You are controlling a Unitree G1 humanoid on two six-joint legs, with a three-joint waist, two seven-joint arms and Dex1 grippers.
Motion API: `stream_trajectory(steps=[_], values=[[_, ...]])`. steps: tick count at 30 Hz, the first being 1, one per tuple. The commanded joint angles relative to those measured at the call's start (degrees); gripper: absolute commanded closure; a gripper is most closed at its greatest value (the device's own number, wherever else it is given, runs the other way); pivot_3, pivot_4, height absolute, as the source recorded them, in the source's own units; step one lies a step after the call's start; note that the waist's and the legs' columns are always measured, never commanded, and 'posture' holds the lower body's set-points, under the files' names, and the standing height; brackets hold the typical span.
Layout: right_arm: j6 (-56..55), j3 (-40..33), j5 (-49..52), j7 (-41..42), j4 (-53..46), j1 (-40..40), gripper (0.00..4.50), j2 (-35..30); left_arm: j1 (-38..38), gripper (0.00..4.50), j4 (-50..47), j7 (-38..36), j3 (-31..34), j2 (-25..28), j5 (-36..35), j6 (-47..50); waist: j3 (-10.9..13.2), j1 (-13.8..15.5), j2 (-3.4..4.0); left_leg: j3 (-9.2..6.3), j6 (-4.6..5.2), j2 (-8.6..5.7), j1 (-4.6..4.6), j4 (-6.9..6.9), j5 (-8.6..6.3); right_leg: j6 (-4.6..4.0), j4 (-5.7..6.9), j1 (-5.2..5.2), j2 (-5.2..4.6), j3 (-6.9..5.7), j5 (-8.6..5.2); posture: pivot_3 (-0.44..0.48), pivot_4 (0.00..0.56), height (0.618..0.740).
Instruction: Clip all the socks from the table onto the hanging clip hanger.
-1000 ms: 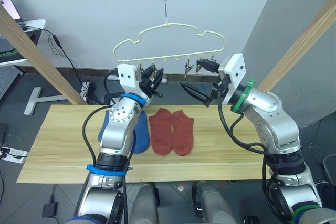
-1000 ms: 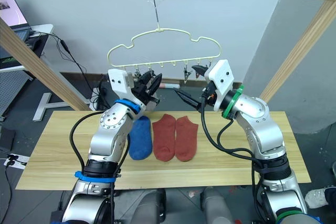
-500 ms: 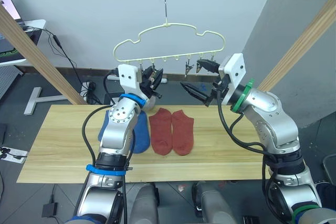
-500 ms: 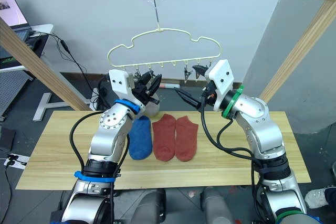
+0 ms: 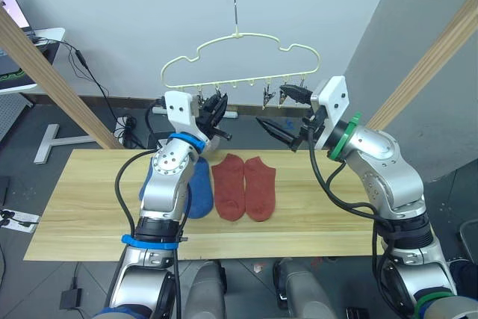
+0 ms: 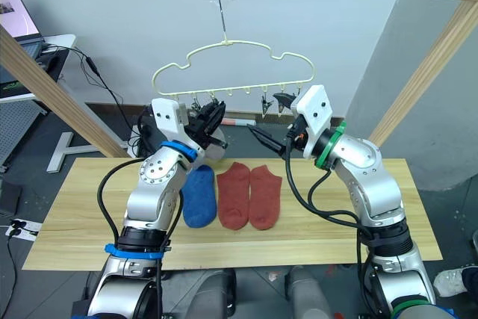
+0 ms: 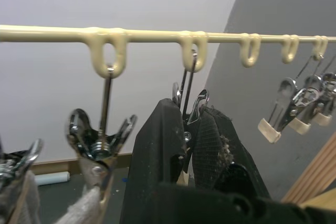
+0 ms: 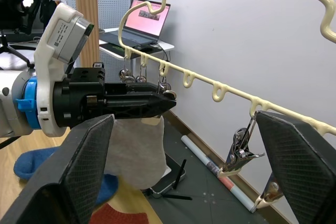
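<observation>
Left wrist view put us right at the action: the left gripper (image 7: 191,129) had its two black fingers pinched together on the handles of a clip (image 7: 187,109) hanging from the second loop of the clip hanger (image 5: 240,61). A light grey sock (image 8: 137,153) hung below the hanger's left end, at the clips just beside that one; whether its edge sat inside the squeezed clip's mouth was hard to tell. The right gripper (image 5: 284,112) hovered near the bar's right-hand clips, fingers spread wide, holding nothing. Down on the table (image 5: 89,199) lay two blue socks (image 6: 199,196) and two rust red socks (image 5: 243,185), side by side. To do this step well, the left fingers should ease off slowly and squarely, so the clip snaps onto fabric. The hanger swings freely, so no sideways tug.
</observation>
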Motion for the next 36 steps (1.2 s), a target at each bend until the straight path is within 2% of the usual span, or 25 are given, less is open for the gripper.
stream_trajectory(steps=[1,11,13,14,36], values=[[-0.96,-0.61,0.94,-0.08,-1.27,-0.63,0.00,0.41,-0.21,4.20,-3.22,0.09,0.77,0.18,-0.86,0.77,0.00,0.00,0.00,0.00,0.00,0.00,0.00,0.00,0.00,0.00,0.00,0.00,0.00,0.00,0.00,-0.121,0.237,0.740],[-1.30,-0.72,0.75,0.16,-0.74,-0.99,0.00,0.47,0.05,4.20,-3.15,0.30,-0.09,0.02,0.66,-0.22,0.00,0.05,0.00,0.00,0.00,0.00,0.00,0.00,0.00,0.00,0.00,0.00,0.00,0.00,0.00,-0.113,0.237,0.740],[-1.32,-0.78,0.72,0.13,-0.72,-0.99,0.00,0.41,0.00,3.47,-3.08,0.54,-0.18,-0.08,0.91,-0.35,0.00,0.04,0.00,0.00,0.00,0.00,0.00,0.00,0.00,0.00,0.00,0.00,0.00,0.00,0.00,-0.113,0.237,0.740],[-1.39,-0.82,0.68,0.13,-0.66,-0.97,0.00,0.36,-0.06,3.25,-3.01,0.65,-0.14,-0.15,0.89,-0.27,0.00,0.04,0.00,0.00,0.00,0.00,0.00,0.00,0.00,0.00,0.00,0.00,0.00,0.00,0.00,-0.113,0.237,0.740],[-1.72,-0.94,0.47,-0.23,-0.57,-0.93,0.00,0.25,-1.78,3.25,-1.64,0.34,-0.23,0.49,2.87,-1.73,0.00,0.03,0.00,0.00,0.00,0.00,0.00,0.00,0.00,0.00,0.00,0.00,0.00,0.00,0.00,-0.124,0.237,0.740]])
